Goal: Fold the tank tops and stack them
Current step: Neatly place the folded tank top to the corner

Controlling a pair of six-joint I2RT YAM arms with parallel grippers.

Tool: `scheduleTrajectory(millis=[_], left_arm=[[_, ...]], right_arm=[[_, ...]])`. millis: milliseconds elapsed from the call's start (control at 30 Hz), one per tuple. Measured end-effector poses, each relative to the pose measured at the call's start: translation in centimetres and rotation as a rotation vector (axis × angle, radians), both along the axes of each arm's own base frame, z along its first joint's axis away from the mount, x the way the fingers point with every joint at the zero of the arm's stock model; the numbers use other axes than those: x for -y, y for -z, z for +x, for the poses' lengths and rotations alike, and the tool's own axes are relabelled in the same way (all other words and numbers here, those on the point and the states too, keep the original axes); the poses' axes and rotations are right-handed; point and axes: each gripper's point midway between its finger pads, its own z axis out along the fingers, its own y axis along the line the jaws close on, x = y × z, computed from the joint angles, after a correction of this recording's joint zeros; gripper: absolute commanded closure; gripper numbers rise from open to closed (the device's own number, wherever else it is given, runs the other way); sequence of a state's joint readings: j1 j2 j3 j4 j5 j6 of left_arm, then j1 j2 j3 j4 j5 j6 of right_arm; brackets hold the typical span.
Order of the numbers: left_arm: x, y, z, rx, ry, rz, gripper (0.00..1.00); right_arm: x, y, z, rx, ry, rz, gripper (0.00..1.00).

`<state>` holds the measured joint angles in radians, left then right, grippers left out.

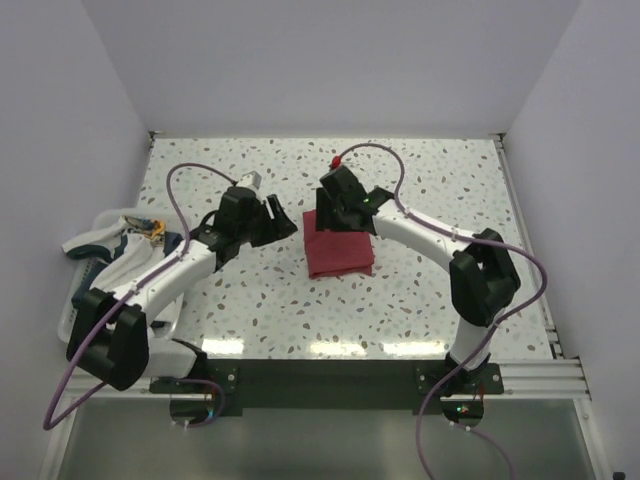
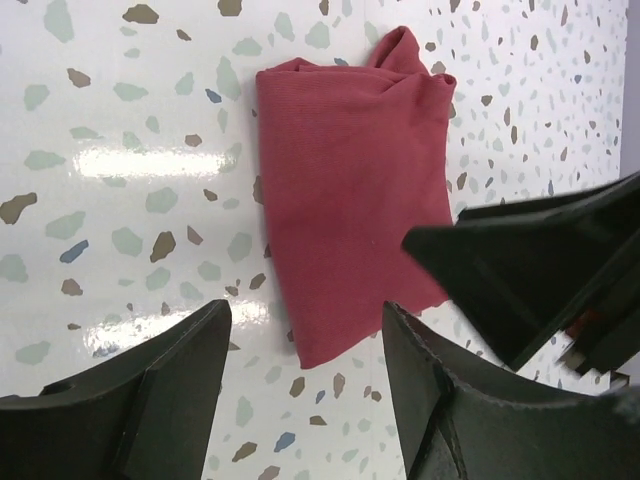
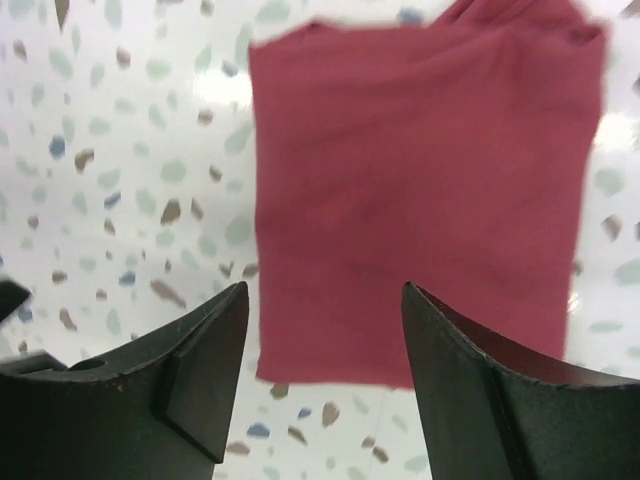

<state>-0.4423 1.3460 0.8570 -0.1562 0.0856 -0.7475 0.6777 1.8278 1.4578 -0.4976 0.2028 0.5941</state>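
The left arm (image 1: 165, 278) and right arm (image 1: 420, 232) have white links and bulky black joints; a purple cable (image 1: 170, 185) loops along each. The left claw (image 2: 303, 318) and right claw (image 3: 325, 292) have matte black wedge-shaped fingers (image 2: 150, 390). Black base plates (image 1: 195, 385) edge the worktop (image 1: 260, 310).

Top external: high up behind the near edge, looking down and forward, far enough to take in the whole speckled bench (image 1: 430, 200). Left wrist: close, looking down past the left tool (image 2: 305, 325). Right wrist: closer still, almost straight down past the right tool (image 3: 323, 300). All three share the folded dark red tank top (image 1: 338, 245) and the bench around it. The left wrist view also catches the right tool at its right edge.
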Motion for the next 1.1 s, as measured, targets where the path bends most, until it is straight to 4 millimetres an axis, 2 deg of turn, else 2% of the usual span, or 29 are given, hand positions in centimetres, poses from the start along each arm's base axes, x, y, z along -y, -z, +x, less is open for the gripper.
scheduleTrajectory(millis=[133, 333, 600, 800, 867, 1100], left_arm=[[-0.9, -1.3, -0.5, 0.011, -0.008, 0.005, 0.32], [-1.6, -3.5, -0.6, 0.052, -0.014, 0.000, 0.31], [-1.5, -3.4, -0.7, 0.043, -0.001, -0.011, 0.32], [-1.3, -3.3, -0.9, 0.037, 0.010, -0.016, 0.32], [-1.3, -3.3, -0.9, 0.036, 0.011, -0.017, 0.32], [-1.3, -3.2, -1.0, 0.034, 0.016, -0.015, 0.32]], right_arm=[[-1.7, 1.8, -3.8, -0.033, -0.025, -0.031, 0.30], [0.6, 5.5, -6.0, -0.102, 0.045, -0.104, 0.30], [0.0, 5.5, -6.6, -0.077, 0.073, -0.112, 0.31], [-1.3, 5.0, -5.1, -0.061, 0.084, -0.098, 0.27], [-1.5, 5.8, -4.9, -0.073, 0.087, -0.109, 0.25], [-0.2, 9.6, -5.0, -0.135, 0.106, -0.205, 0.21]])
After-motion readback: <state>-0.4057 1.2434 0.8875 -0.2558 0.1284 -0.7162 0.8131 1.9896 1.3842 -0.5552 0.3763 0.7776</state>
